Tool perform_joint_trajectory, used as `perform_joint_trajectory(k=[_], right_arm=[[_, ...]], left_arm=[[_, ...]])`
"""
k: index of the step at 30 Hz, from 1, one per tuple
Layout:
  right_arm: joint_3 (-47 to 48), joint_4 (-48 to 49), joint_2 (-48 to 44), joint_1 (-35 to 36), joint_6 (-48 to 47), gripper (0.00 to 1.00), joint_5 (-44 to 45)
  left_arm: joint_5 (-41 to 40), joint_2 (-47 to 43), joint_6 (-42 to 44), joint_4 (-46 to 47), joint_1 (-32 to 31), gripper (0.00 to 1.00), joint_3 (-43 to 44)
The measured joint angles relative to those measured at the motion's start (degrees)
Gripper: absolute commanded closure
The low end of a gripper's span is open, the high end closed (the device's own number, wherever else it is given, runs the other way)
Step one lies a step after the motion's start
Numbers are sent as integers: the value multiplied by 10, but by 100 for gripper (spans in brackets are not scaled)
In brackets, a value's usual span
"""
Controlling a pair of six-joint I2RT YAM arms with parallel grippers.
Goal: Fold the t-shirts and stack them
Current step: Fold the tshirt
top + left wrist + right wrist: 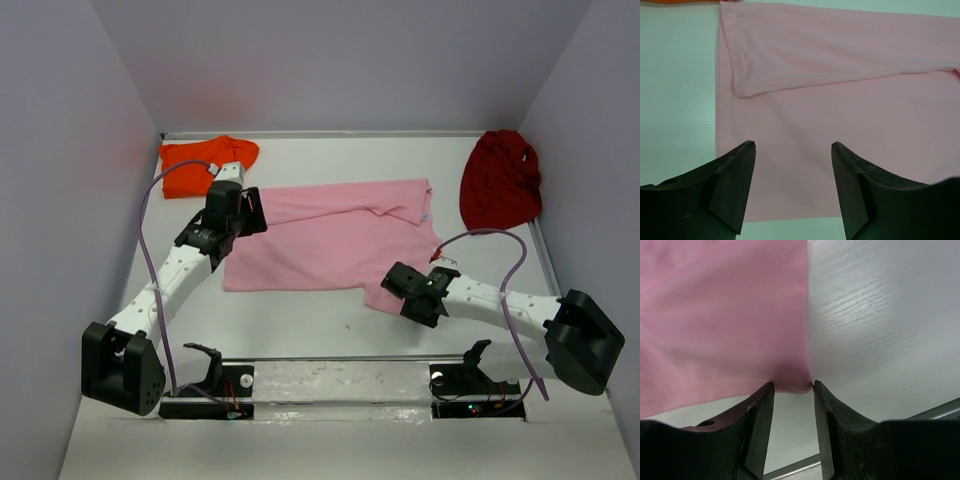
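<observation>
Top external view: the pink t-shirt (330, 235) is seen spread flat across the middle of the tabletop (330, 335), with its far edge turned over onto the body in one long fold. The orange t-shirt (205, 158) is laid in the far left corner, roughly folded. The dark red t-shirt (500, 180) is left crumpled at the far right, against the wall (585, 120). Only the dark red one is well apart, but no stack is begun.

The cloth is judged light, thin and limp. No shape will be held by it once lifted, and whatever is not supported will sag and drag. It is best taken at the corners and hems, where the doubled seam gives the fingers something to bite. Two corners should be raised together so that the edge between them is carried taut. If only a single layer is nipped, it is likely to slip out.

The left tool (792, 147) is held partly open over the pink shirt near its left edge, just short of the fold, with nothing between the jaws. The cloth is not touched.

The right tool (791, 386) is set low at the shirt's near right corner. Its jaws stand partly apart with the hem corner lying at their tips and bare tabletop seen through the gap. No pinch appears to be made yet.
</observation>
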Motion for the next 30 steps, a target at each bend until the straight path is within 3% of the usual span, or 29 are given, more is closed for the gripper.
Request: perform_joint_trajectory(k=[5, 12, 15, 17, 30], right_arm=[[0, 0, 7, 0, 0, 60, -1], [-29, 18, -9, 0, 5, 73, -21], [-45, 26, -37, 0, 9, 83, -29], [-52, 26, -50, 0, 10, 100, -33], [-55, 22, -96, 0, 3, 100, -30]], left_arm=[[0, -1, 1, 0, -3, 28, 0], [2, -10, 2, 0, -4, 28, 0], [2, -14, 2, 0, -5, 28, 0], [2, -15, 2, 0, -6, 28, 0], [-4, -17, -16, -23, -14, 28, -6]])
